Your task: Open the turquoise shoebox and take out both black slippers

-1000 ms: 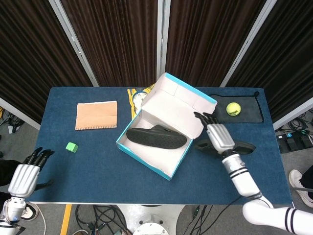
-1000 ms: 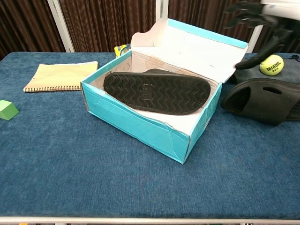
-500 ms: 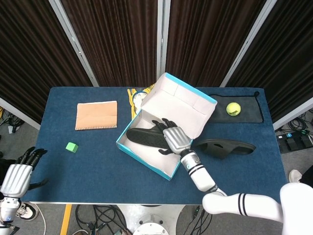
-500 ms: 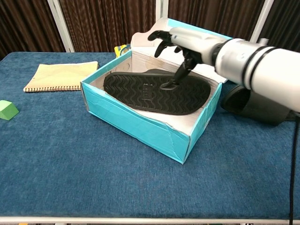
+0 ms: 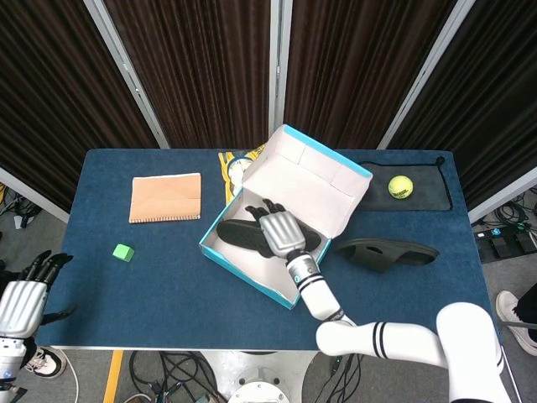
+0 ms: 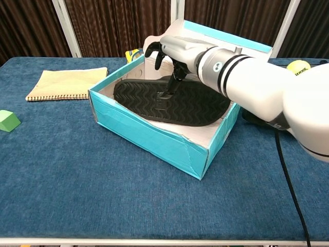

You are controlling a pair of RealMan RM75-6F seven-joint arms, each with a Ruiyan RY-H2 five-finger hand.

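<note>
The turquoise shoebox (image 5: 249, 258) (image 6: 149, 135) stands open mid-table, its lid (image 5: 315, 176) leaning back. One black slipper (image 5: 237, 233) (image 6: 195, 105) lies sole-up inside it. My right hand (image 5: 281, 231) (image 6: 175, 50) hovers over that slipper inside the box, fingers spread and holding nothing; one fingertip (image 6: 167, 94) touches the sole. The second black slipper (image 5: 388, 252) lies on the table to the right of the box; in the chest view my arm mostly hides it. My left hand (image 5: 21, 300) hangs off the table's near left corner, fingers apart and empty.
A tan notebook (image 5: 165, 197) (image 6: 67, 82) and a green cube (image 5: 123, 251) (image 6: 7, 120) lie on the left. A tennis ball (image 5: 400, 185) (image 6: 297, 65) sits on a black mat (image 5: 424, 197) at the back right. A yellow item (image 5: 228, 164) lies behind the box.
My right hand has swung left from above the table slipper into the box, over the slipper there. My left hand has drifted further left.
</note>
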